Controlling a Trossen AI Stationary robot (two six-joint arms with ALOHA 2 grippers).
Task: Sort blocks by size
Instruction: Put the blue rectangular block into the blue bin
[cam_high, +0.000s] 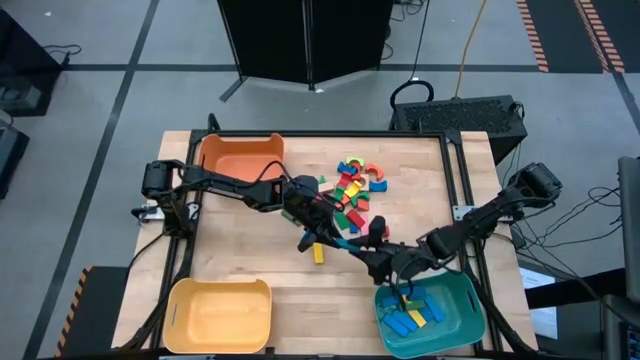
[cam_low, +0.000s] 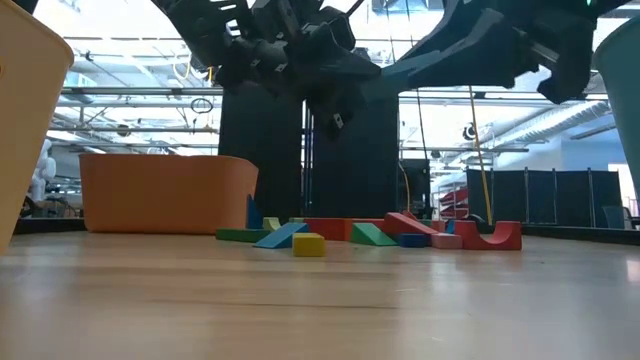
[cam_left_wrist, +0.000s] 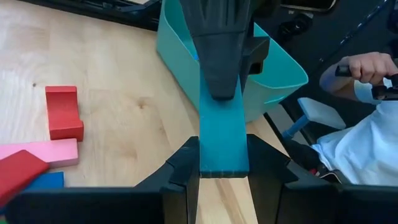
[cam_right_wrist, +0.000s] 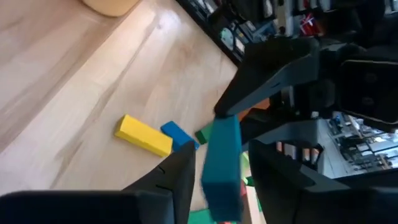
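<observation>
Both fingers on one teal bar (cam_left_wrist: 222, 134): left fingers (cam_left_wrist: 186, 163) clamp it; right fingers (cam_right_wrist: 186, 165) flank, grip unclear.

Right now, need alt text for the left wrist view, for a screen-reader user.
The left hand grips one end of a long teal-blue wooden block while the right hand closes on its far end, a hand-over above the light wooden table. Behind stands a teal plastic bin; a red notched block and a pink bar lie to one side.

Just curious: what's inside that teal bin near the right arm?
In the teal bin, several blue blocks and a yellow block show. The right gripper overhangs its rim, hiding anything beneath.
</observation>
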